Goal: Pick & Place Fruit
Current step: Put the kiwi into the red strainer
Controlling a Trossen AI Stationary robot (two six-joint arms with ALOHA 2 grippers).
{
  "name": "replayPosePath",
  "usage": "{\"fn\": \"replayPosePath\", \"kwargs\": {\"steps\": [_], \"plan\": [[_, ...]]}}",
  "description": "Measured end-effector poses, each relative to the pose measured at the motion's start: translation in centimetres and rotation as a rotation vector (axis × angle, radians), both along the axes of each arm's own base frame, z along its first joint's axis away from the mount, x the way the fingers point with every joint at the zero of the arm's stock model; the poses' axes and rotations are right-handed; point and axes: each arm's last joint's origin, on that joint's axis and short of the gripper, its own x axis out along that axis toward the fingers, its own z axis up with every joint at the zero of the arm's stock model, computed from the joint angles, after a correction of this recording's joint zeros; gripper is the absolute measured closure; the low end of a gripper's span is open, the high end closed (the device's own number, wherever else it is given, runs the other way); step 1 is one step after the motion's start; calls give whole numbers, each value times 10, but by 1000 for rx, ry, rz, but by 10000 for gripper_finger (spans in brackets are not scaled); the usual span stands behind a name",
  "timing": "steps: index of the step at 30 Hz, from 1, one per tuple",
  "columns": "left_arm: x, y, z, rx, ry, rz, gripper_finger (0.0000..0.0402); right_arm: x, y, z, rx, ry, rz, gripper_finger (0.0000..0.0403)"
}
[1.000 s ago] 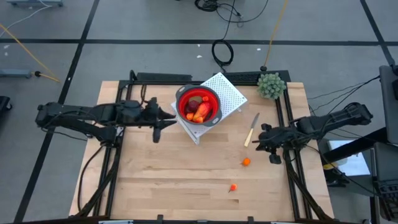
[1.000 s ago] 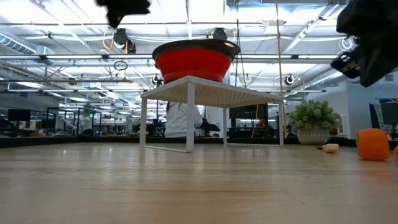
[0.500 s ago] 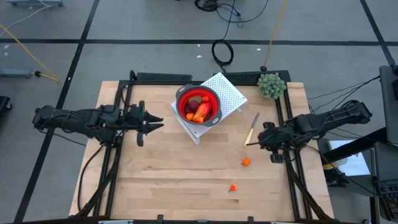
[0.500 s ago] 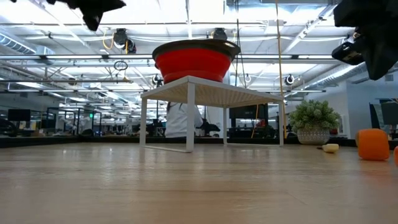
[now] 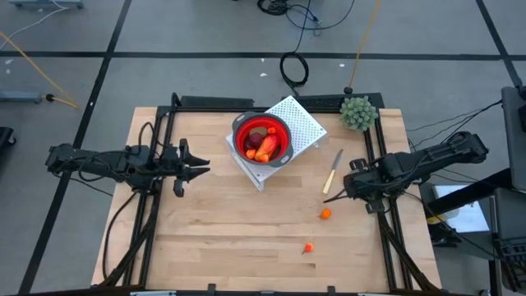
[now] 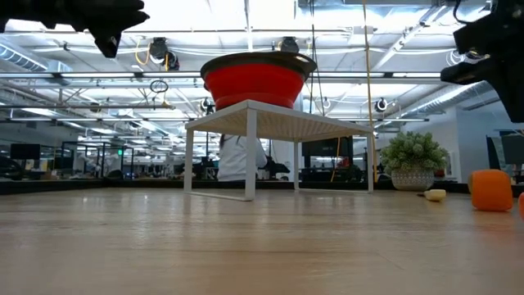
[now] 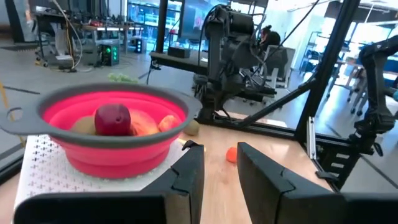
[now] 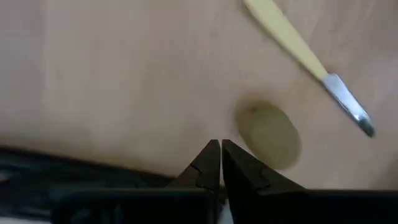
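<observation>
The fruit is mostly home already — a dark red ball [image 7: 112,119], a brown oval [image 7: 83,126] and orange-red pieces [image 5: 263,149] sit inside the red bowl [image 5: 282,131], which stands on a white perforated rack [image 5: 302,123] at the far middle of the wooden table [image 5: 230,238]. Two small orange bits are out on the bare wood on the right half: one [image 5: 325,215] lies just near the right gripper, the other [image 5: 308,247] nearer the front edge. There's an olive-brown oval piece [image 8: 268,135] too, lying on the wood right by the right gripper's fingertips, close to the blade of the pale-handled knife [image 5: 333,171].

The right gripper [image 5: 352,186] hangs over the table's right side next to the knife, fingers pressed together, nothing between them. The left gripper [image 5: 196,171] waits over the left side, well clear of the bowl and pointing toward it — its fingers [image 7: 190,171] stand a narrow gap apart and carry nothing. A green bushy plant [image 5: 358,113] sits at the far right corner.
</observation>
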Motion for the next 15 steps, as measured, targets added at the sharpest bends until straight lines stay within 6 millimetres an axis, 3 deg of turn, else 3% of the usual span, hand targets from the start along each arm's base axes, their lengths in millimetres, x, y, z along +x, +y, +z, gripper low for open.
{"fn": "replayPosePath", "kwargs": {"steps": [7,15], "plan": [[-3,0,-8,-23,-8,1,309,2,-5,-3,-60,58,34,356],[-3,0,-7,-23,-13,1,309,4,-14,-4,-57,50,-34,265]]}}
